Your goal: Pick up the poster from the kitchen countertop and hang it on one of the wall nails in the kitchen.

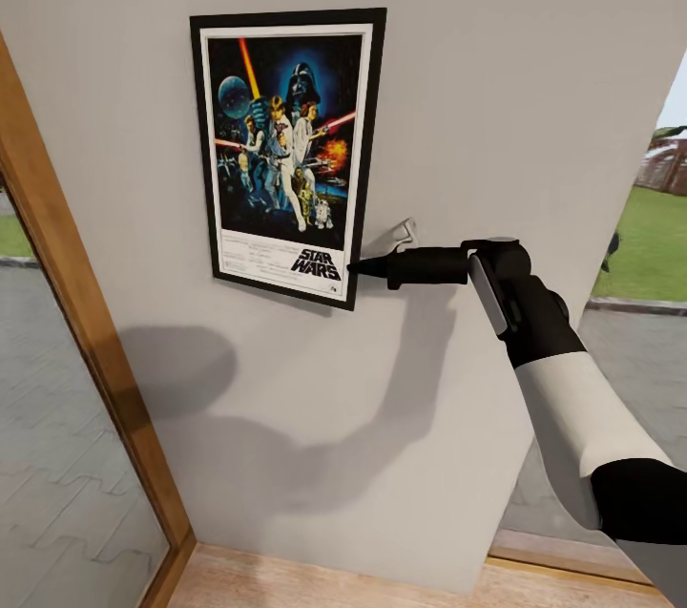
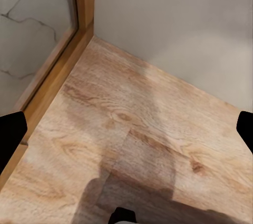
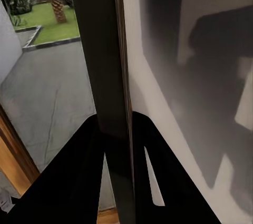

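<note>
The Star Wars poster stands upright and slightly tilted, a little off the light-grey wall. My right gripper reaches in from the right and is shut on the poster's lower right edge. In the right wrist view the dark frame edge runs between the black fingers, which press on both of its sides. The wall nail is hidden. My left gripper hangs open over the wood floor, with nothing between its fingertips.
A wooden window frame with glass runs down the left of the wall. A second window at the right looks onto paving and lawn. Pale wood floor lies at the wall's foot. My arm's shadow falls on the wall.
</note>
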